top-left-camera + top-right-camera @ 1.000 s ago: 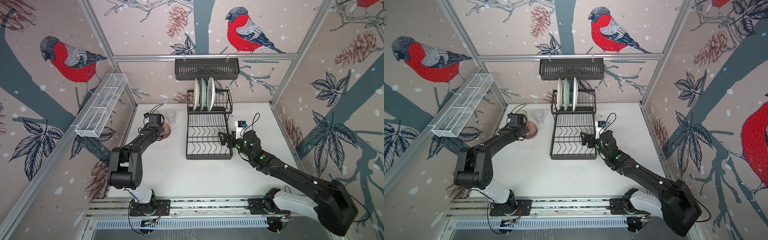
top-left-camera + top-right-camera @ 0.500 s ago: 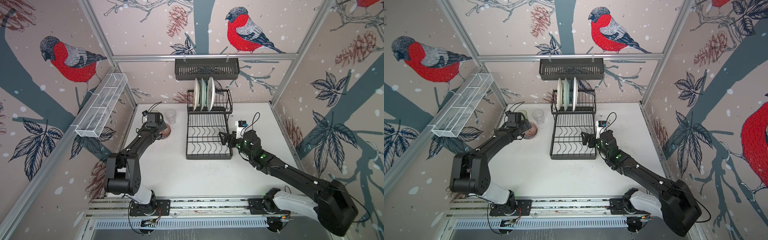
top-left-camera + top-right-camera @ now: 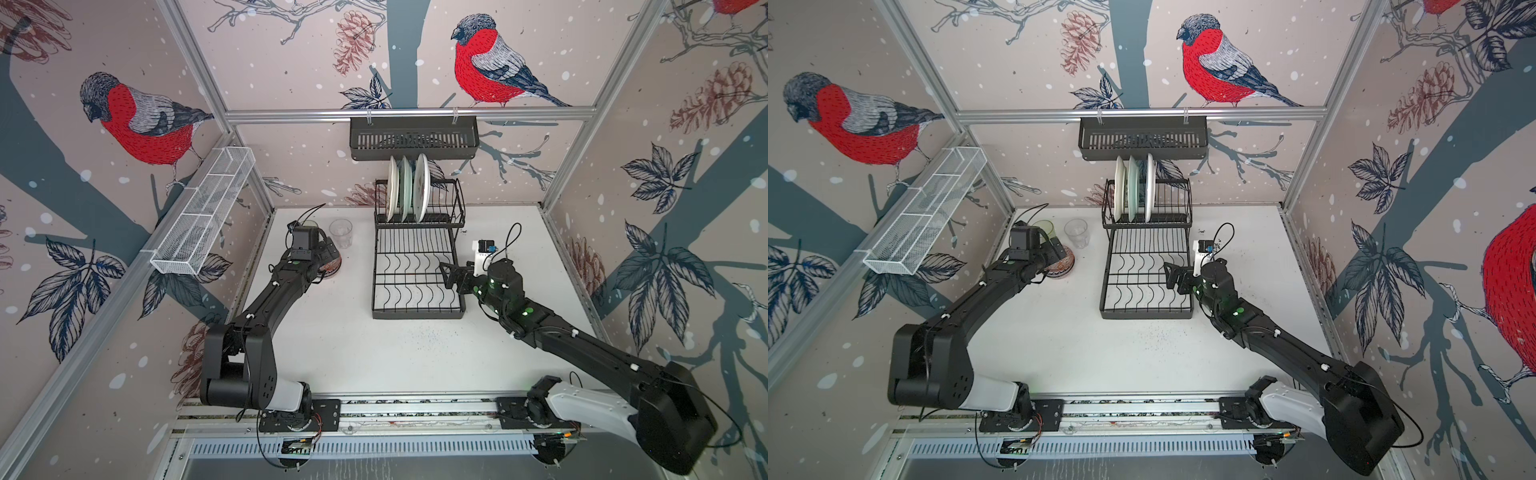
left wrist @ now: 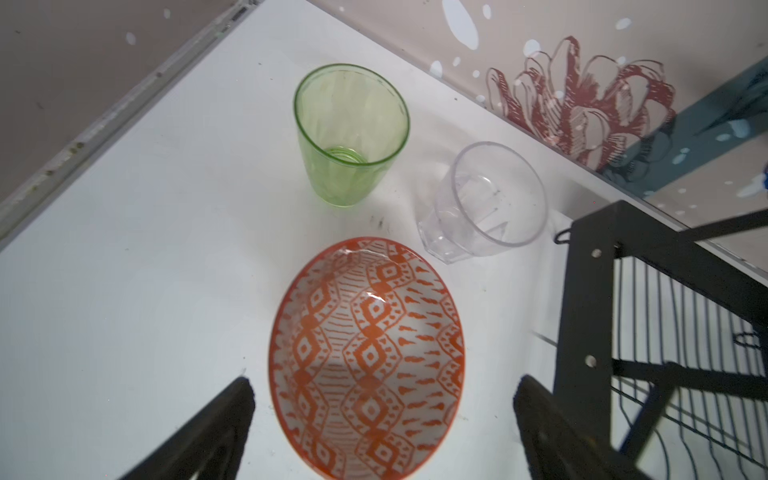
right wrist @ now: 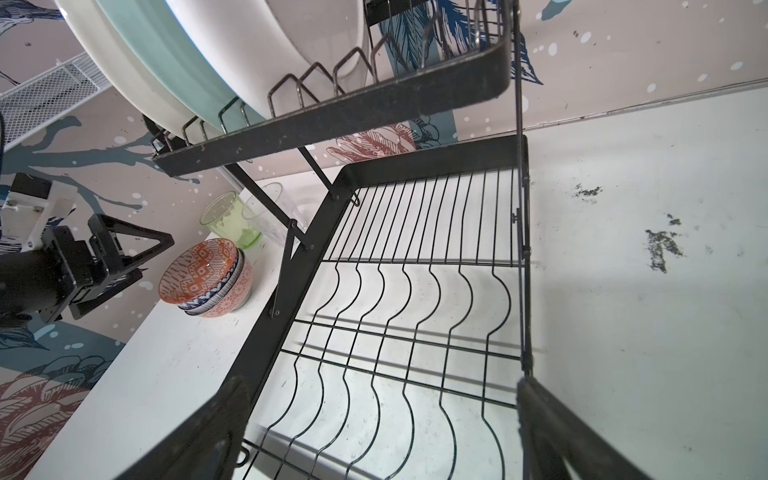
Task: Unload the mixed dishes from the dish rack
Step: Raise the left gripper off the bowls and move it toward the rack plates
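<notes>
Three stacked bowls (image 5: 205,278) beyond spread fingers (image 4: 208,436) of left end effector (image 4: 384,382); apart

plates (image 5: 266,45): upright in dish rack (image 5: 332,112) | bowls (image 5: 203,274): stacked beside it

This is a robot test cell in a lab, dressed as a kitchen corner. A left arm (image 3: 266,307) and a right arm (image 3: 582,349) are bolted to an aluminium rail (image 3: 415,409) at the front of a white table (image 3: 374,353). Aluminium posts (image 3: 195,62) hold panels (image 3: 486,66) printed with bullfinches and pine cones. A bare circuit board (image 3: 297,446) and loose cables hang below the rail. The kitchen props are a dish rack (image 3: 417,314) with plates (image 3: 405,187), a black basket (image 3: 413,141) and a mesh basket (image 3: 203,212).
</notes>
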{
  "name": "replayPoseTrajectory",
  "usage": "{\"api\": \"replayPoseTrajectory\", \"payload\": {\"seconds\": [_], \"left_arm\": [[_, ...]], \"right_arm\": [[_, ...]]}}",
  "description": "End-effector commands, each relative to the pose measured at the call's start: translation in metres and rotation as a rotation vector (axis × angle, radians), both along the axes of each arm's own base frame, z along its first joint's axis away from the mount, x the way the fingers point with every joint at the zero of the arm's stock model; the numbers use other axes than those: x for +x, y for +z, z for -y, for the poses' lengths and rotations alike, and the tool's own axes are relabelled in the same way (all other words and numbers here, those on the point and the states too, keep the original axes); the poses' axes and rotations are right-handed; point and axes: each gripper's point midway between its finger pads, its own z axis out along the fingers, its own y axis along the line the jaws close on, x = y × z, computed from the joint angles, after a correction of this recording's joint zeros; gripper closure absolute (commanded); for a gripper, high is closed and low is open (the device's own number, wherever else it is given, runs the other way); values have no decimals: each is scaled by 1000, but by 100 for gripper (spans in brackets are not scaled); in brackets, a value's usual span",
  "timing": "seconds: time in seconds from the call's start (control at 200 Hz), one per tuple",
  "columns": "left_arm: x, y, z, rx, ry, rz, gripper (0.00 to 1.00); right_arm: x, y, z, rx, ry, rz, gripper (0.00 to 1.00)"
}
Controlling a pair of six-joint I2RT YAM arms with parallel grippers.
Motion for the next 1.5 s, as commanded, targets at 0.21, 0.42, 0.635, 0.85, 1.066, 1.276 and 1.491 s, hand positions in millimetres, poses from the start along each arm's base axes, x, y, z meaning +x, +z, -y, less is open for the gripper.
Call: {"api": "replayPoseTrajectory", "payload": {"seconds": [0.21, 0.42, 0.635, 0.85, 1.066, 1.276, 1.491], "left_arm": [[-2, 31, 38, -52, -116, 97, 2], [-7, 57, 61, -99, -194, 166, 2], [-17, 101, 93, -144, -293, 289, 2], [-25, 148, 121, -195, -392, 403, 3], [-39, 200, 151, -210, -504, 562, 5], [-37, 230, 181, -222, -607, 639, 10], [-18, 231, 213, -182, -662, 610, 17]], "right_arm": [[1, 9, 14, 22, -48, 10, 0], [-1, 11, 19, 33, -58, 4, 0], [-1, 10, 20, 48, -64, -6, 0], [-1, 14, 19, 61, -51, -3, 0], [0, 17, 18, 63, -45, 3, 1], [0, 20, 19, 64, -38, 9, 0], [0, 19, 26, 58, -52, 10, 0]]}}
